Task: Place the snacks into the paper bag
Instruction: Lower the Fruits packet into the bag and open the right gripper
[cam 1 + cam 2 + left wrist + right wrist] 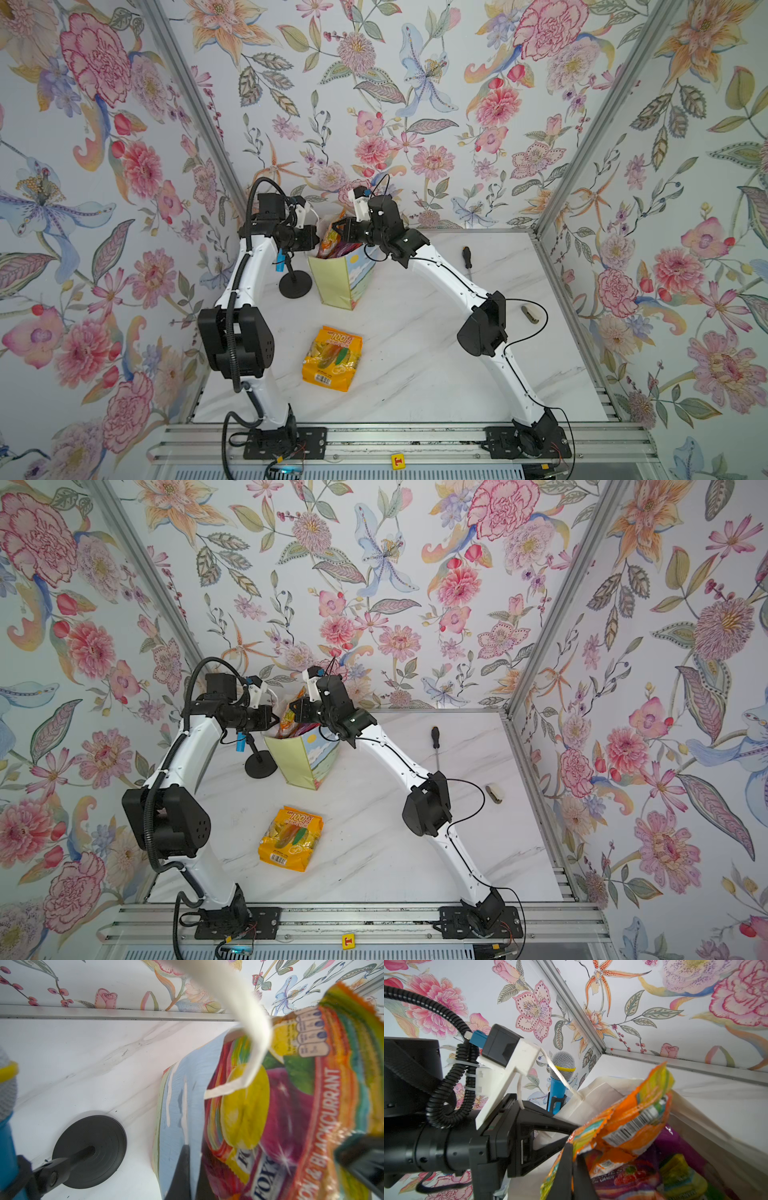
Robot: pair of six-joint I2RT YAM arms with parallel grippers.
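On my feed the blue toy microphone (281,261) stands on its black disc base at the far left of the marble table (415,332), just beside the paper bag (332,282). My left gripper (315,242) is at the bag's near-left rim with its jaws closed, and from the wrist views I read it as pinching the bag's wall at the mouth. One white cord handle (255,1028) is draped over that wrist's camera bracket. The bag stands upright toward the back of the table, its pale yellow-green side facing me. Right of its mouth, my right gripper (571,1153) is clamped on the edge of the FOX'S packet (280,1115), which stands tilted, lower part inside the bag and upper part sticking out above the rim. Under it I can see a purple packet (623,1178) and a green packet (679,1169) lying in the bag. The yellow-orange packet (332,357) lies flat on the table in front of the bag, well apart from both grippers. Farther right lies the black-handled screwdriver (467,257), and beyond it a small pale object (530,313) I can't identify.
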